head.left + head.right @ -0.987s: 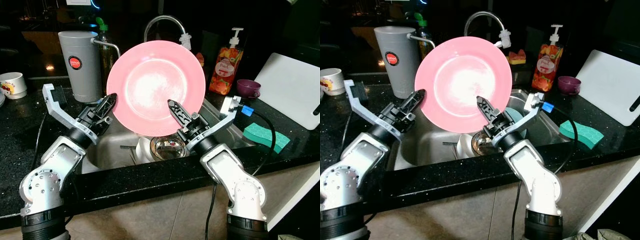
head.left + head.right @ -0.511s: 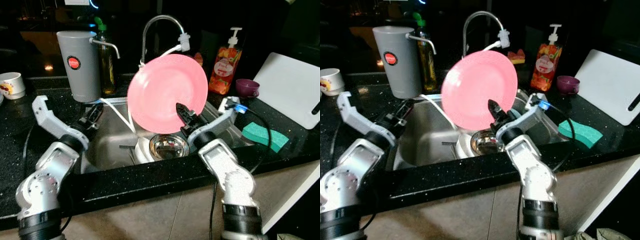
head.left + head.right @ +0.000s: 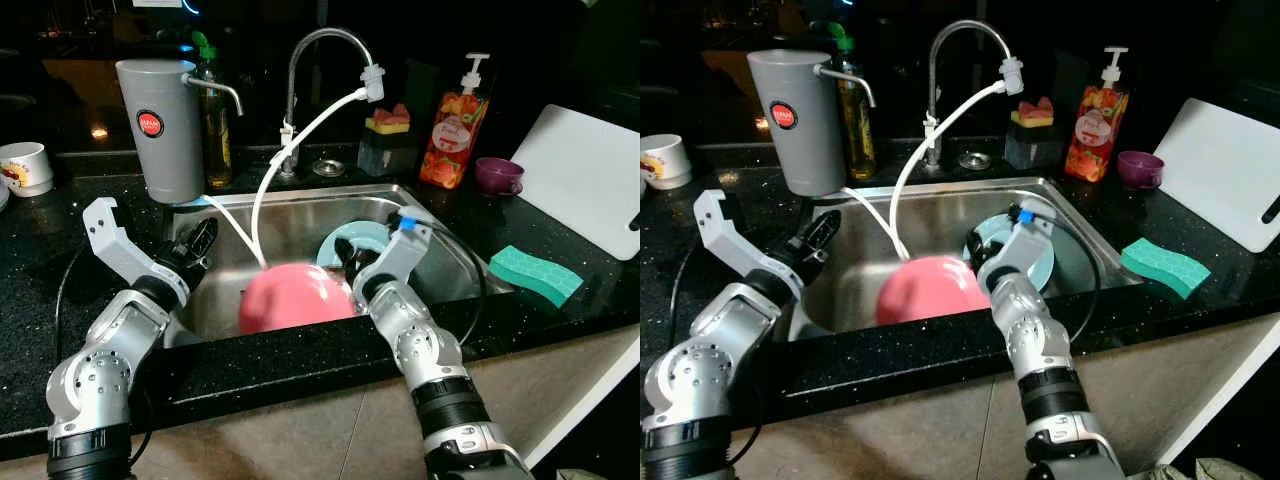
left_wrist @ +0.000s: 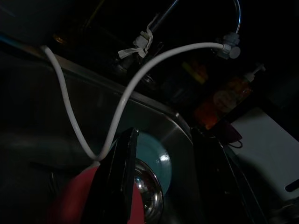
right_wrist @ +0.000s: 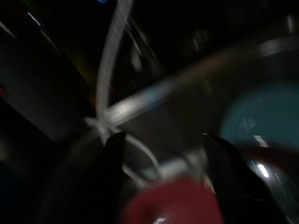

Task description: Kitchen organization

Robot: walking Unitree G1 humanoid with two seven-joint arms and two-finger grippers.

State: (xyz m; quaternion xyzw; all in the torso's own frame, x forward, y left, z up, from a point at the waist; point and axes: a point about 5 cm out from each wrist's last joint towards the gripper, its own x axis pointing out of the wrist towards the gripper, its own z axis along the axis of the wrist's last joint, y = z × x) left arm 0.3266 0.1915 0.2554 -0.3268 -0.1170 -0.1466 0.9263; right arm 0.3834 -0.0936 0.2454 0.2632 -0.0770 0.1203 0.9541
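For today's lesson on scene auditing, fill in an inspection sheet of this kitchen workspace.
Surface: black speckled counter around a steel sink.
Job's things: pink plate down in the sink, teal plate behind it.
Clutter: green sponge, soap bottle, purple cup, grey jug, white board.
Grippers: right gripper at the pink plate; left gripper over the sink's edge.
Cables: white hose from the faucet.
Surroundings: dark.

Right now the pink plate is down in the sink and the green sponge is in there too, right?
Not quite. The pink plate is down in the sink, but the left eye view shows the green sponge on the black counter beside it.
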